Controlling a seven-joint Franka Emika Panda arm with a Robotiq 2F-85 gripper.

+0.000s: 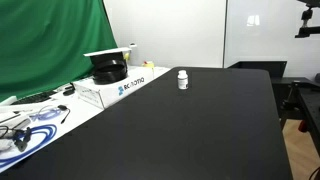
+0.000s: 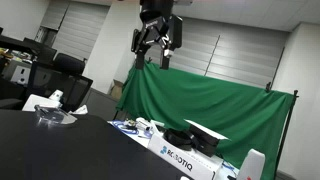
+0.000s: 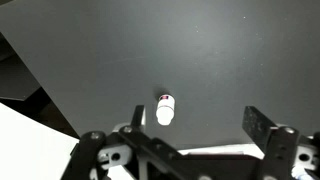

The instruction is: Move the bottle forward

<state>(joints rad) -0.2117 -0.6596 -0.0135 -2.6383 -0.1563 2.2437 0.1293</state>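
Bottle [image 1: 183, 79] stands upright on the black worktop [image 1: 200, 130], toward the far side, just beside the white box [image 1: 125, 85] with blue lettering but apart from it. Green curtain [image 1: 50, 40] hangs behind the box, and a cable tangle [image 1: 25, 125] lies at the near corner on a white surface. Hand [image 2: 155, 52] hangs high in the air in an exterior view, fingertips overlapping the curtain's top edge, fingers pointing down and spread wide, nothing between them. Wrist view looks straight down: bottle [image 3: 165, 109] is small and far below, white cap up, on bare worktop [image 3: 230, 50]. It sits in the gap between the two fingers, nearer the finger on the picture's left [image 3: 133, 122] than the one on the right [image 3: 258, 122]. Hand [image 3: 195, 124] is fully apart from the bottle, no contact, jaws wide and empty. Worktop edge and pale floor show at the picture's left.
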